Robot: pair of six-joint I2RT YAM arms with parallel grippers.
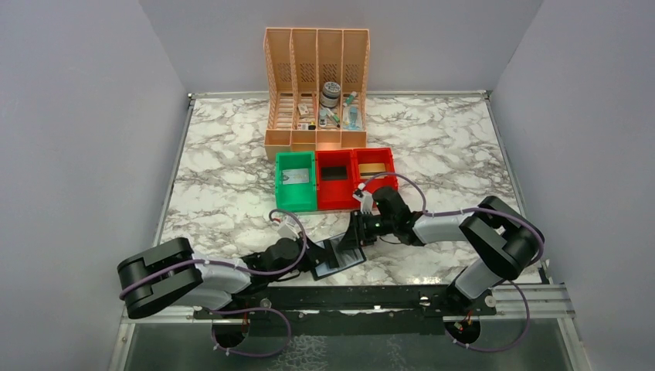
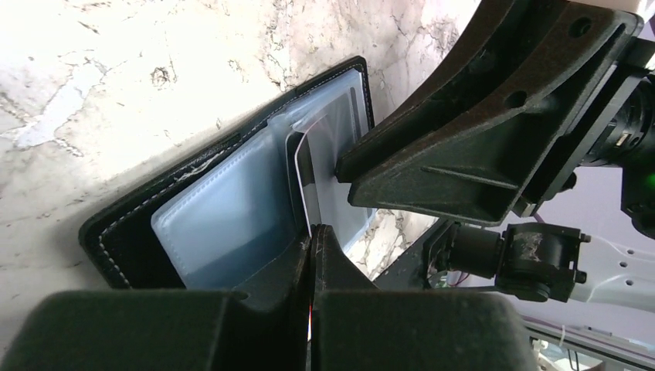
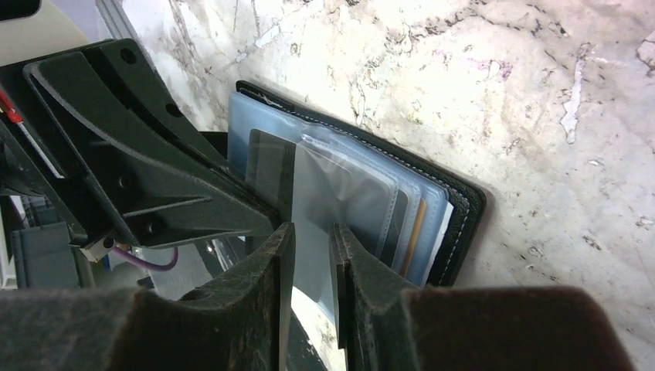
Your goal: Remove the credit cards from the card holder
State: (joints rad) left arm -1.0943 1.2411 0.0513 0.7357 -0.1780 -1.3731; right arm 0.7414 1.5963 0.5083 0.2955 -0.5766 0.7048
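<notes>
The black card holder point(image 1: 341, 254) lies open on the marble close to the near edge, its pale blue lining and clear sleeves point(image 2: 224, 216) fanned out. My left gripper point(image 2: 311, 241) is shut on the thin pale edge of a credit card point(image 2: 302, 174) that stands up out of a sleeve. From the other side, my right gripper point(image 3: 309, 239) is open, its fingers a little apart around a clear sleeve point(image 3: 313, 209). More credit cards sit in the sleeves beside it, among them a tan one point(image 3: 417, 226). The two grippers nearly touch over the holder.
A green bin point(image 1: 296, 180) and two red bins point(image 1: 335, 179) point(image 1: 375, 165) stand in a row behind the card holder. A tan slotted organiser point(image 1: 317, 85) with small items stands at the back. The black rail point(image 1: 347, 297) runs along the table's near edge.
</notes>
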